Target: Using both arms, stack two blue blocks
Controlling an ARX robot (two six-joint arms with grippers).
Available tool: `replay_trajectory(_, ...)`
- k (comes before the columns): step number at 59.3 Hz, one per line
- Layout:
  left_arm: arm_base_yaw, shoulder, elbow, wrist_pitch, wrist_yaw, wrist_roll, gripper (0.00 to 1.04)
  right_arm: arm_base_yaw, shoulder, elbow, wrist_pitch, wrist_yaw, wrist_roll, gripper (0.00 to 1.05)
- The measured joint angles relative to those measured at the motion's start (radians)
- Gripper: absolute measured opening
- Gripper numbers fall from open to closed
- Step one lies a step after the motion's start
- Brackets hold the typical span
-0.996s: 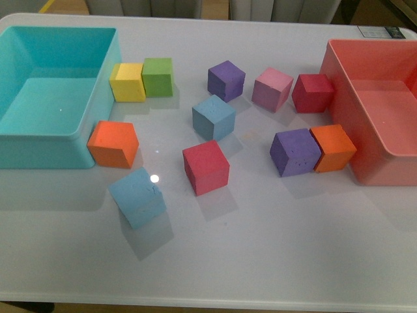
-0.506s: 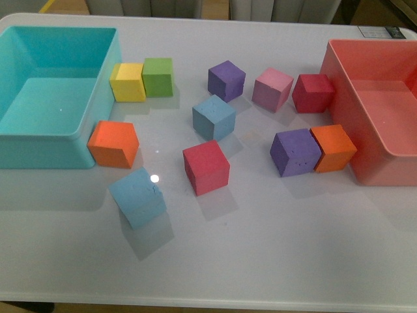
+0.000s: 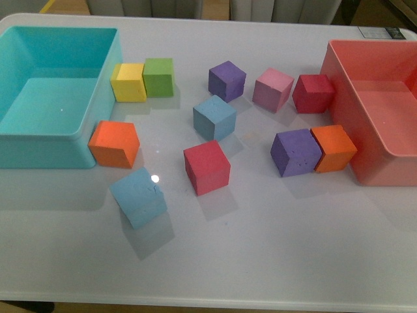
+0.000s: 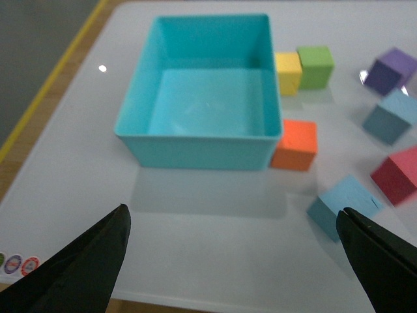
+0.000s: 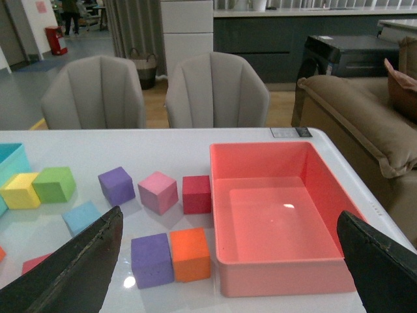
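White table (image 3: 273, 261), roomy near edge; left end effector (image 4: 232, 210) and right end effector (image 5: 229, 214) wide open, empty.

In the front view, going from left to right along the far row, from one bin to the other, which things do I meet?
turquoise bin → yellow cube → green cube → purple cube → pink cube → dark red cube → salmon bin

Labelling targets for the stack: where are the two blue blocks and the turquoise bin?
Nearer blue block (image 3: 138, 197), front view, its middle.
Farther blue block (image 3: 214, 117), front view, its middle.
Turquoise bin (image 3: 39, 135), front view, near rim.
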Motion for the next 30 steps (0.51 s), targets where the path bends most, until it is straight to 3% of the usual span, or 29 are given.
replay_trajectory(5, -0.113, 0.170, 0.015, 0.090, -0.040, -0.021, 0.96, 0.000, 0.000, 0.000, 0.000, 0.000, 0.000, 0.96)
replay_trajectory(12, -0.259, 0.504, 0.034, 0.338, -0.068, -0.058, 0.96, 0.000, 0.000, 0.000, 0.000, 0.000, 0.000, 0.96)
replay_trajectory(21, -0.331, 0.851, 0.082, 0.558, -0.082, -0.081, 0.96, 0.000, 0.000, 0.000, 0.000, 0.000, 0.000, 0.96)
replay_trajectory(30, -0.365, 1.149, 0.152, 0.684, -0.083, -0.130, 0.96, 0.000, 0.000, 0.000, 0.000, 0.000, 0.000, 0.96)
